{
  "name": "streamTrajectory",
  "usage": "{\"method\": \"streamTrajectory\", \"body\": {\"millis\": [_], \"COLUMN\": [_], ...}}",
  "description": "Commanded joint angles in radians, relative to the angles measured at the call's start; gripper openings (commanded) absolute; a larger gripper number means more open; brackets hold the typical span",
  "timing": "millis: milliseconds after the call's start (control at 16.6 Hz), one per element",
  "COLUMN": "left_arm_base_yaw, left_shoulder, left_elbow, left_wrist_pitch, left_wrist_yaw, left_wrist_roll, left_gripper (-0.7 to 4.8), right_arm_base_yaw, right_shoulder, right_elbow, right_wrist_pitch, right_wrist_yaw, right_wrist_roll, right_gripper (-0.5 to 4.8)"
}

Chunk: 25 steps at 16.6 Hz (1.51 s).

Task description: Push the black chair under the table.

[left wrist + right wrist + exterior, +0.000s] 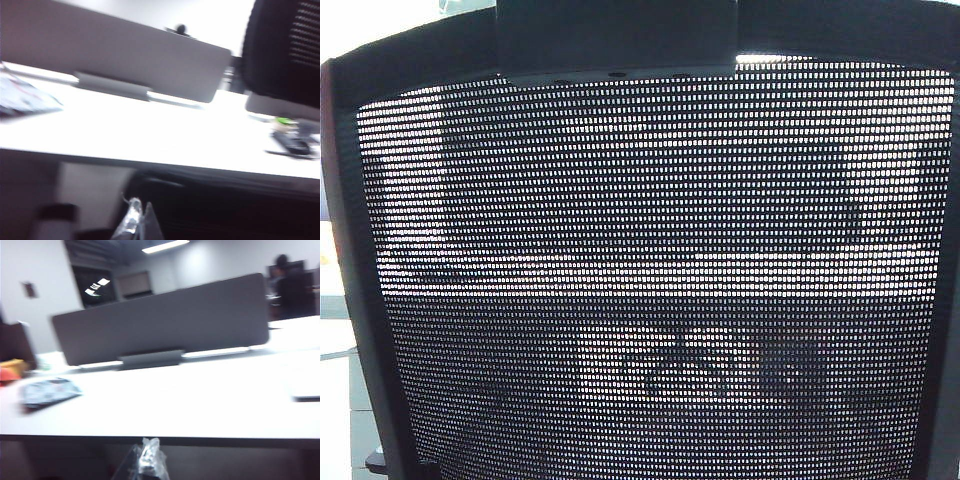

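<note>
Right now your exterior view is filled edge to edge by the black chair (pixel 650 270) — its mesh back spans the frame, the solid plate at top centre. From the left wrist, the table (pixel 150 135) crosses mid-frame, a grey divider panel (pixel 125 55) standing on it, the chair's headrest upper right. The left gripper (pixel 136 222) and right gripper (pixel 148 460) each show only a blurred tip at bottom centre, below the table edge; both are clenched shut.
</note>
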Motion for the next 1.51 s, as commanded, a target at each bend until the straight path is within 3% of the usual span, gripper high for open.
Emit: {"method": "streamTrajectory", "body": {"millis": [60,121,301,422,663,904,1025,1507], "left_arm_base_yaw": [0.001,0.001,0.001,0.001,0.001,0.0,0.001,-0.003], "left_shoulder": [0.001,0.001,0.001,0.001,0.001,0.005,0.038,0.155], "left_elbow": [0.005,0.005,0.004,0.003,0.002,0.002,0.001,0.002], "left_wrist_pitch": [-0.007,-0.012,-0.011,-0.011,-0.029,-0.126,-0.163,-0.039], "left_wrist_yaw": [0.169,0.217,0.273,0.275,0.308,0.351,0.344,0.274], "left_wrist_roll": [-0.238,-0.29,-0.281,-0.292,-0.329,-0.344,-0.34,-0.368], "left_gripper": [-0.06,-0.06,-0.06,-0.05,-0.06,-0.06,-0.06,-0.06], "right_arm_base_yaw": [0.002,0.002,0.002,0.002,0.003,0.003,0.003,0.003], "right_shoulder": [-0.001,-0.001,-0.001,-0.001,-0.001,-0.001,-0.001,-0.001], "right_elbow": [0.024,0.024,0.023,0.023,0.023,0.023,0.023,0.021], "right_wrist_pitch": [0.021,0.027,0.02,0.0,-0.027,-0.029,-0.043,-0.188], "right_wrist_yaw": [-0.17,-0.219,-0.368,-0.385,-0.437,-0.536,-0.537,-0.526], "right_wrist_roll": [0.158,0.184,0.231,0.372,0.475,0.479,0.478,0.497], "right_gripper": [-0.05,-0.05,-0.05,-0.05,-0.05,-0.05,-0.05,-0.05]}}
